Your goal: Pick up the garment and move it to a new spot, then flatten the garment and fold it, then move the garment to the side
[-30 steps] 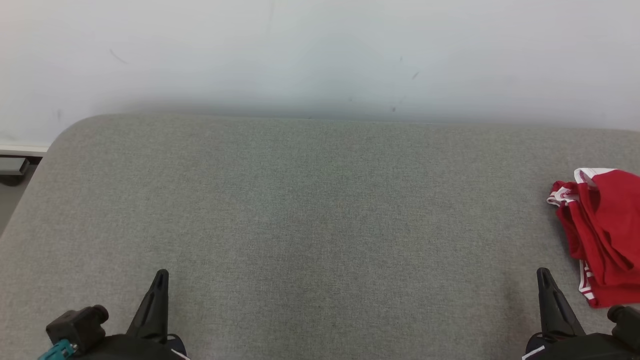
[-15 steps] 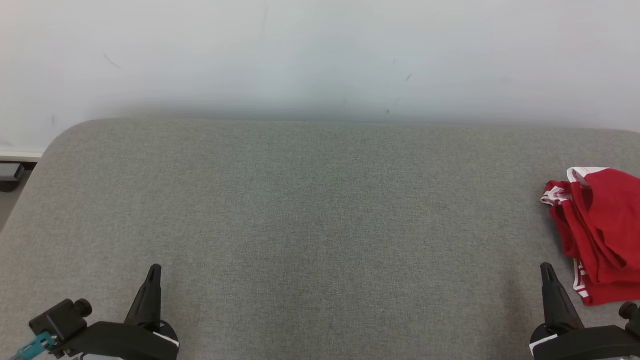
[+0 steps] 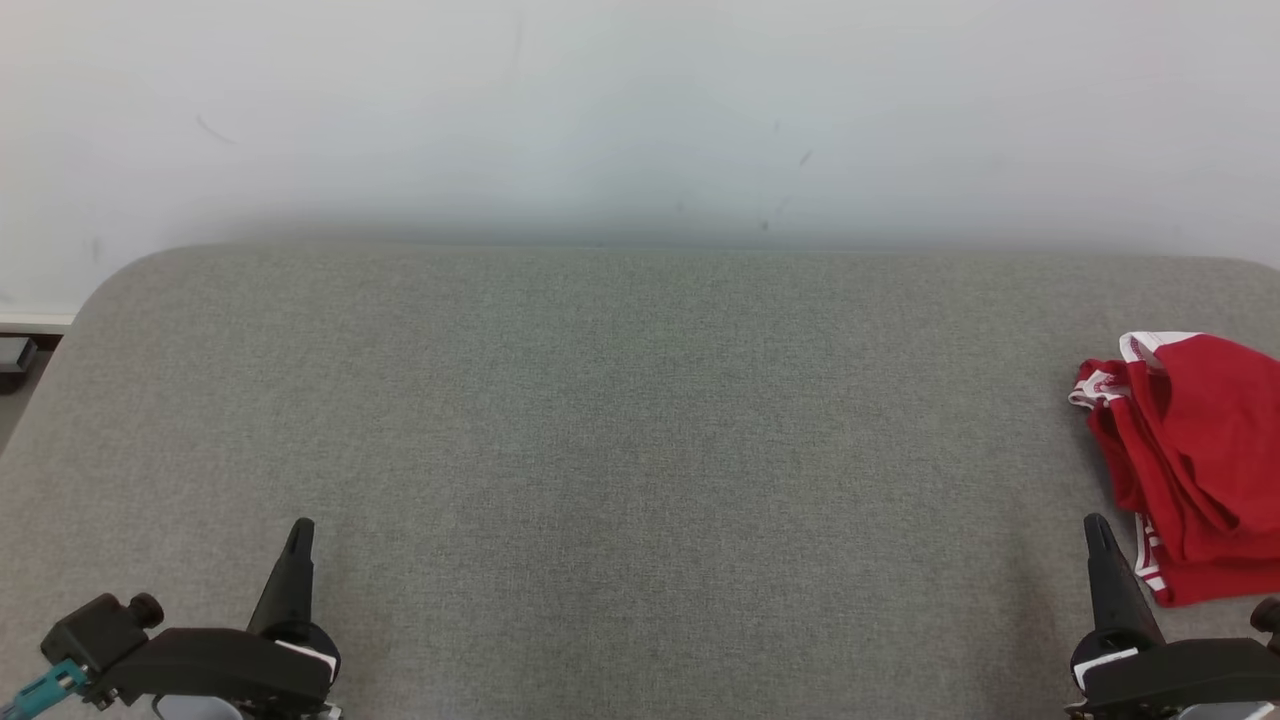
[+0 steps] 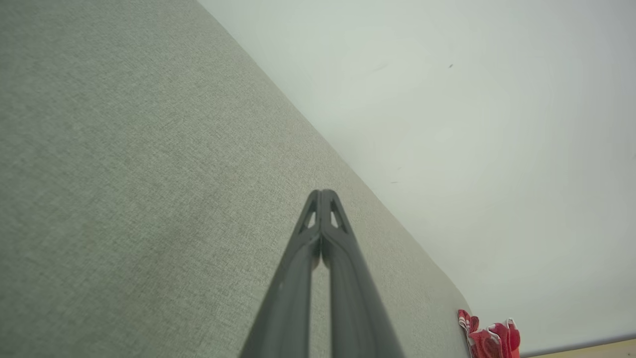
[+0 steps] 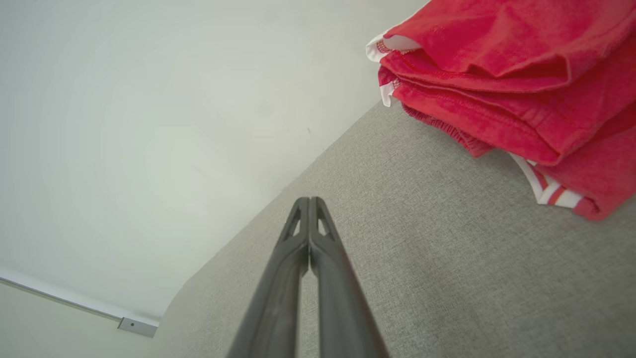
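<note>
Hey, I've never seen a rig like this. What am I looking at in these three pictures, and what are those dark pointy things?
A two-armed robot faces a grey fabric-covered table by a pale wall. The wide picture comes from its head camera. The other two come from wrist cameras looking along the long dark left fingers and right fingers, the pointy things. Both pairs are pressed shut, holding nothing. A loosely folded red cloth garment with white trim lies at the table's right side, near the right fingers.

garment [image 3: 1195,450]: soft red knit cloth, matt, white striped trim. padded surface [image 3: 640,450]: grey woven fabric, coarse, matt. wall [image 3: 640,100]: smooth, matt, lightly scuffed. left gripper [image 3: 299,530], right gripper [image 3: 1095,525]: dark matt plastic.
</note>
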